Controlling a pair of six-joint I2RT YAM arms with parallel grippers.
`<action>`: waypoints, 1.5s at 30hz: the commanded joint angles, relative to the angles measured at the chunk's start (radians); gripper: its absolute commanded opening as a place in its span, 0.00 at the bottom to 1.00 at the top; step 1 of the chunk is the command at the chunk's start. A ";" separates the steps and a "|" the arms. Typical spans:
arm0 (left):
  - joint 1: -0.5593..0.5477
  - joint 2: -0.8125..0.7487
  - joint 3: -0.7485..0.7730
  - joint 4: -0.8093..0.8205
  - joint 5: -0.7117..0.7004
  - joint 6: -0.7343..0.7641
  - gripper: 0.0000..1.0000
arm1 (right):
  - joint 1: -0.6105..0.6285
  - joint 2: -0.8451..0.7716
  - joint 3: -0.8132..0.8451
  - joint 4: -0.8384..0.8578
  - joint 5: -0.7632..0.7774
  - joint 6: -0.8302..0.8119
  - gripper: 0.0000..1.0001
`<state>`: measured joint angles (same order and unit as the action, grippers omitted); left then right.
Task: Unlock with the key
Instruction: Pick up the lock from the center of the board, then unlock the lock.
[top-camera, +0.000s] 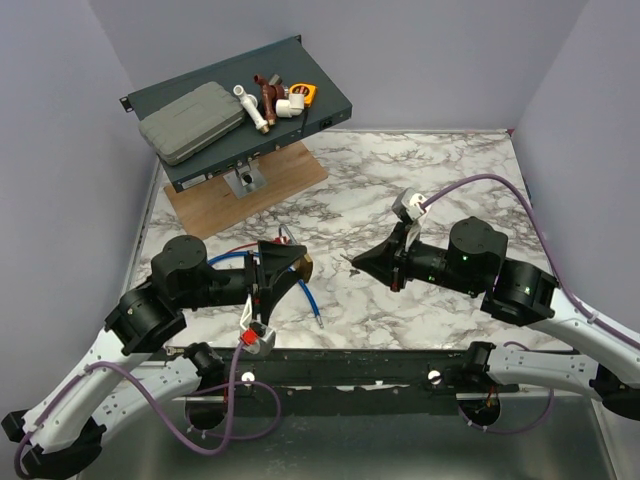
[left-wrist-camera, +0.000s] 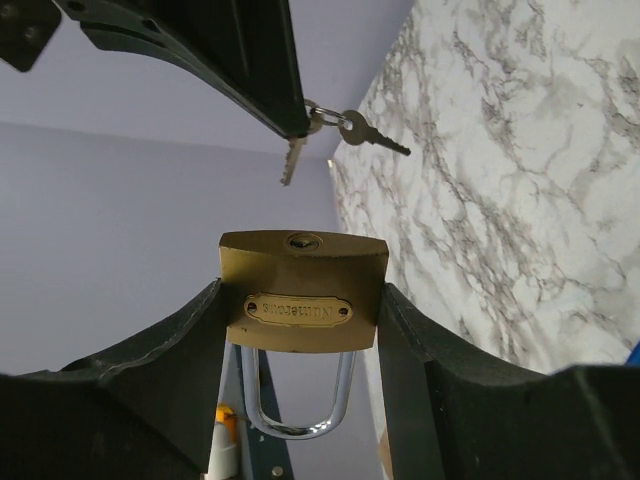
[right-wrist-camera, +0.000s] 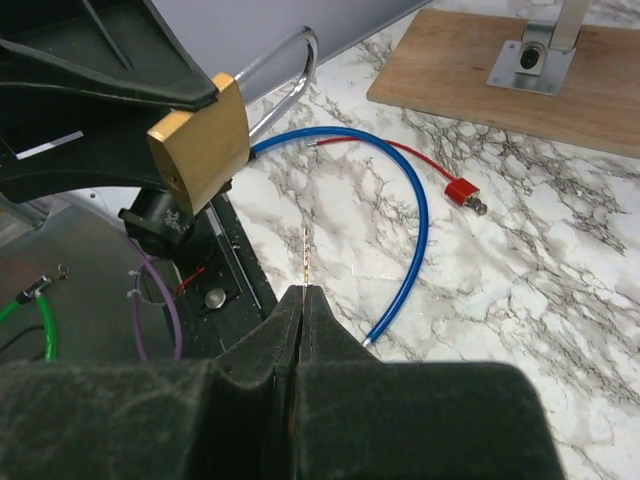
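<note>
Two grippers face each other over the near part of the worktop, left of its middle. The left gripper holds a brass padlock by its side faces, the jaws about half spread around the body. The padlock's keyhole faces mostly the near side, and the shackle points mostly toward the far side of the worktop, with both legs meeting the body.

The right gripper's jaws are pressed together on the key, which the right wrist camera sees edge-on as a thin sliver sticking out past the fingertips. From the left wrist camera a small ring hangs at those fingertips with two keys on it, one pointing sideways and a second key dangling down. The key is near the padlock but apart from it, with a clear gap between its tip and the keyhole face.

On the worktop below lies a curved blue cable with a red lead ending in a red plug. A wooden board with a small metal bracket sits toward the far left corner. A dark flat box rests above the board and carries a grey case, some pipe fittings and a tape measure.
</note>
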<state>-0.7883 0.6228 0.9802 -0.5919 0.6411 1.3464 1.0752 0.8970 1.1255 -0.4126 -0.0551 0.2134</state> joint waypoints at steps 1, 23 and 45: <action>-0.021 -0.034 0.029 0.198 0.035 0.050 0.00 | -0.002 -0.009 0.004 0.003 -0.018 -0.028 0.01; 0.029 0.185 0.142 -0.282 0.142 -0.489 0.00 | -0.003 0.084 0.046 -0.099 0.011 -0.150 0.01; 0.286 0.696 0.437 -1.031 0.541 -0.683 0.00 | 0.000 0.106 0.038 -0.196 -0.206 -0.720 0.01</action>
<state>-0.4919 1.3125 1.3968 -1.5208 1.0626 0.7685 1.0733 0.9997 1.1526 -0.5900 -0.2100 -0.3573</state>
